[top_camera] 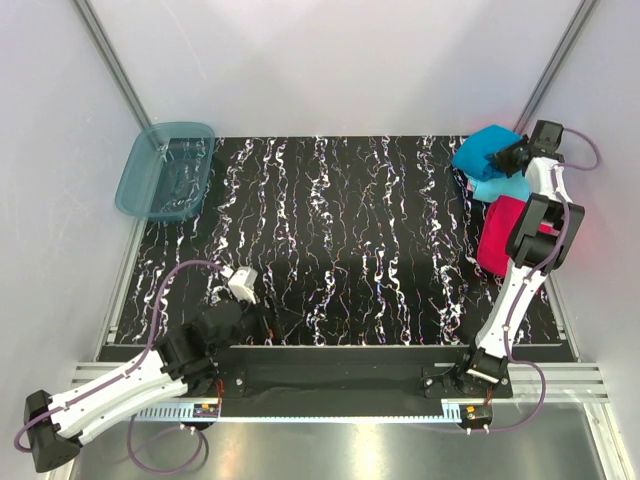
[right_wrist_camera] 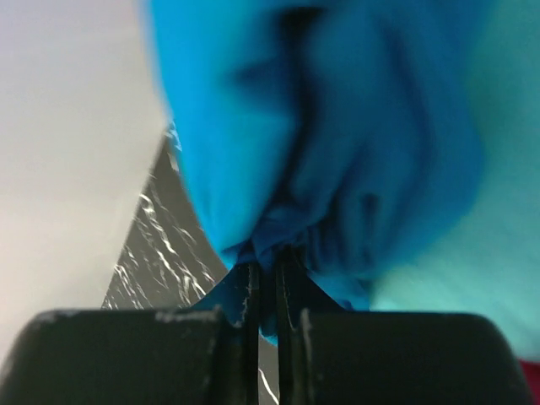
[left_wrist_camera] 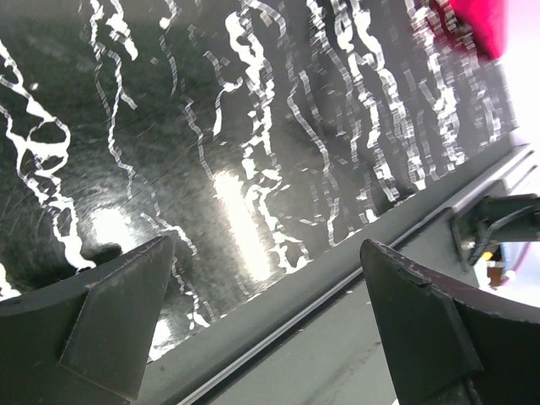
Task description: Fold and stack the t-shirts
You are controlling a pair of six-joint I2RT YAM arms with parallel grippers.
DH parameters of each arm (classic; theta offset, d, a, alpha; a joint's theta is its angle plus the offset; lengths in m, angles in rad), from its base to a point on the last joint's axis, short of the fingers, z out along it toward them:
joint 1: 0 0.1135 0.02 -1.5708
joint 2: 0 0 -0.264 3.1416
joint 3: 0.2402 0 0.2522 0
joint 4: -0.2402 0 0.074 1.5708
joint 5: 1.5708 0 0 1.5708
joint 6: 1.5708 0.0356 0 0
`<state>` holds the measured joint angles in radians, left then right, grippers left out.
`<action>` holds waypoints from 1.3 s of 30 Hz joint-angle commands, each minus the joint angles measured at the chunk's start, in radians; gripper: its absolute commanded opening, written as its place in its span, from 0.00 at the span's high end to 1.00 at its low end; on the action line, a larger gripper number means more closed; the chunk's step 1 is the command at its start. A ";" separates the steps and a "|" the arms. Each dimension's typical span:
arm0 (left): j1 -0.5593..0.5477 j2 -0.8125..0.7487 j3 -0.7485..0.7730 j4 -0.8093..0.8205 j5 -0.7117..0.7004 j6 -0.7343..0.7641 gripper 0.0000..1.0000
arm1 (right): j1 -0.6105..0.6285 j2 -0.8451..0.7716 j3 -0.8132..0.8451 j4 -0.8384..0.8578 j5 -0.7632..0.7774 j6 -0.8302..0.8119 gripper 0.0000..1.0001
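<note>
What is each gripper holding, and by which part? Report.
Right gripper pinches the teal-blue t-shirt by a bunched fold; left gripper, open, holds nothing.

- Black table [top_camera: 340, 230], veined in white like marble, spreads out ahead of both claws.
- A translucent teal tub [top_camera: 165, 170] sits on its far-left corner, well beyond the left claw [top_camera: 243, 285].
- A light cyan t-shirt [top_camera: 500, 188] lies at the far-right edge, just beneath the right claw [top_camera: 507, 157], under the bunched teal-blue t-shirt [top_camera: 482, 152].
- A magenta-red t-shirt [top_camera: 497, 235] rests on the near side of that claw, right beside the cyan one.
</note>
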<state>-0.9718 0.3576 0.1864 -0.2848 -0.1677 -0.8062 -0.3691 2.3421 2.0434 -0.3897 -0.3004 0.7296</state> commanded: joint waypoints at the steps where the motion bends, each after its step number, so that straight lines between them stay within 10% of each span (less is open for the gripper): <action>1: -0.004 -0.052 0.050 0.029 0.004 -0.005 0.02 | 0.004 -0.154 -0.127 0.045 -0.002 0.057 0.98; 6: -0.005 -0.098 0.084 -0.046 0.000 0.001 0.02 | 0.004 -0.240 -0.267 0.084 0.038 0.090 0.86; 10: -0.007 -0.163 0.068 -0.077 0.000 -0.011 0.02 | 0.004 -0.276 -0.249 0.086 0.021 0.057 0.43; 14: -0.007 -0.203 0.039 -0.094 0.002 -0.024 0.03 | 0.004 -0.331 -0.206 0.094 0.017 0.044 0.29; 24: -0.008 -0.135 0.004 -0.027 -0.013 -0.011 0.02 | 0.113 -0.602 -0.245 0.086 0.001 0.050 0.28; 39: -0.013 0.265 0.070 0.202 -0.137 0.061 0.01 | 0.847 -1.150 -1.230 0.519 0.257 -0.075 0.28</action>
<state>-0.9798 0.5663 0.1963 -0.1989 -0.2375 -0.7830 0.3531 1.2766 0.8955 0.0311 -0.1833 0.7284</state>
